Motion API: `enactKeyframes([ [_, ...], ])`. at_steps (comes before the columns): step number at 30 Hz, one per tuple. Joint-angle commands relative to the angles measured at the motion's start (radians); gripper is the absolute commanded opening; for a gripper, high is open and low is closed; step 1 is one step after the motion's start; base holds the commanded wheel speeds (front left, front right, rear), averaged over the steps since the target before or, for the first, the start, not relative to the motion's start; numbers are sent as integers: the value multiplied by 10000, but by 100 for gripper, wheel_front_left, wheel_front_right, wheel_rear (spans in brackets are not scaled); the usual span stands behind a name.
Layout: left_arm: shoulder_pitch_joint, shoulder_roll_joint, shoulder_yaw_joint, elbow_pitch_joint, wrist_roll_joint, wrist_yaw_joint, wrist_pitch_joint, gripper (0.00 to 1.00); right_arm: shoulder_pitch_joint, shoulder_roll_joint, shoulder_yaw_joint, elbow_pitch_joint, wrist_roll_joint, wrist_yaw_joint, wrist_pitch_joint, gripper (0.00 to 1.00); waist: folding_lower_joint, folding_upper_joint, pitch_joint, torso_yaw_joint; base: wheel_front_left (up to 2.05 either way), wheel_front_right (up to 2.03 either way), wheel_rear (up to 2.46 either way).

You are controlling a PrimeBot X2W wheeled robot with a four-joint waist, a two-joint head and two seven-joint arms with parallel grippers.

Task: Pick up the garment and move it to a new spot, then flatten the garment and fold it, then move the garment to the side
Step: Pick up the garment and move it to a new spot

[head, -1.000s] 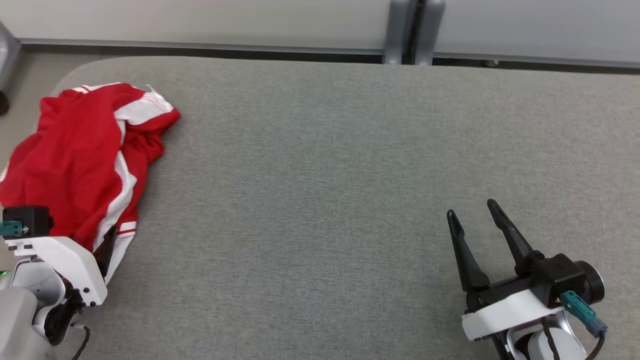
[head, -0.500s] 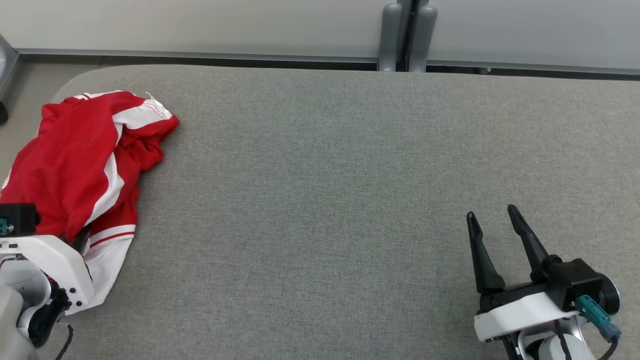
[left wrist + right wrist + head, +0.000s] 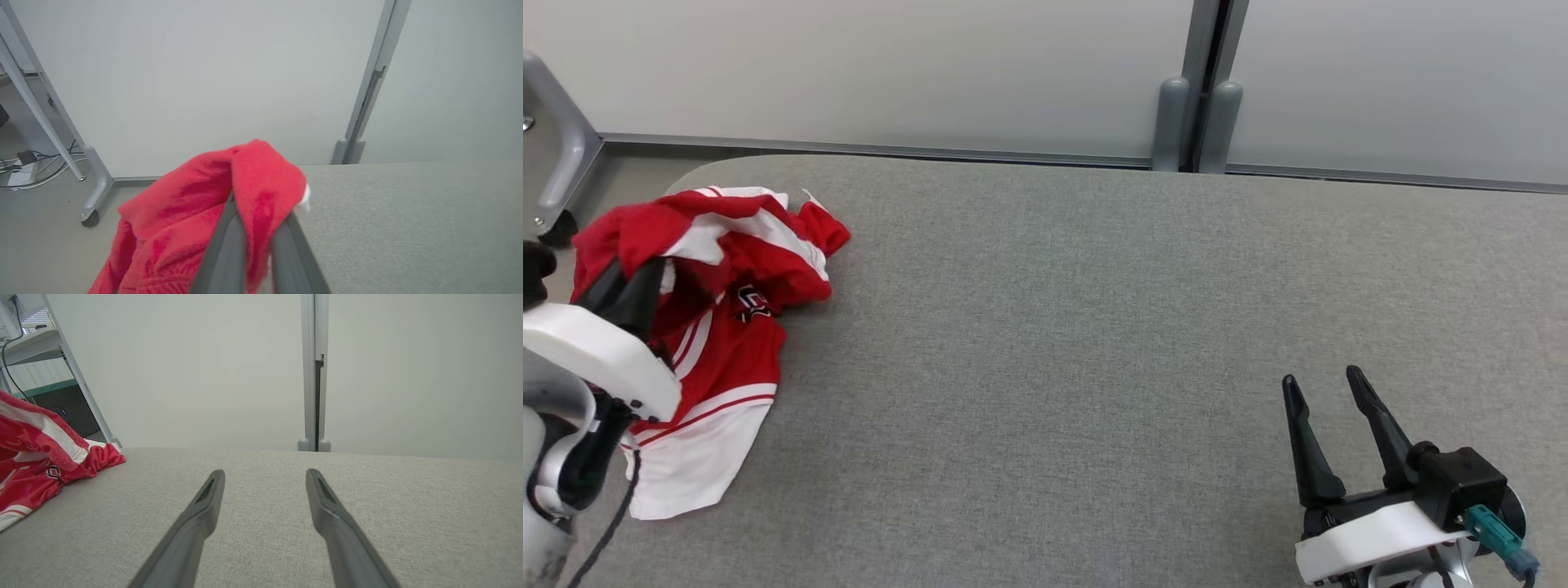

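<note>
garment [image 3: 734, 353] | red, white stripes | crumpled, far left | fold raised

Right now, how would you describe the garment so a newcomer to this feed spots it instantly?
Start at the big grey padded table before the pale wall panels and go to its left end. The garment lies crumpled there, one fold pinched between the left fingers. Unlike the plain grey around it, it is bright red with white stripes and a white hem.
</note>
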Motion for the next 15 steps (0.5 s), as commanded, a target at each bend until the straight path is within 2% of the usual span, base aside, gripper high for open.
enactKeyframes([
  [1,191,-29,-12,-422,-84,92,62,0,106,-54,-15,-11,85,-1,-53,100,0,-1,-78,-118,0,0,0],
  [9,682,-353,-107,-3728,-827,300,623,0,169,-52,22,3,103,1,-53,100,0,-1,-217,-995,0,0,0],
  [15,663,-1214,-722,-5433,-1294,199,866,0,177,-50,-33,-22,91,1,-53,100,0,-1,-184,-1839,0,0,0],
])
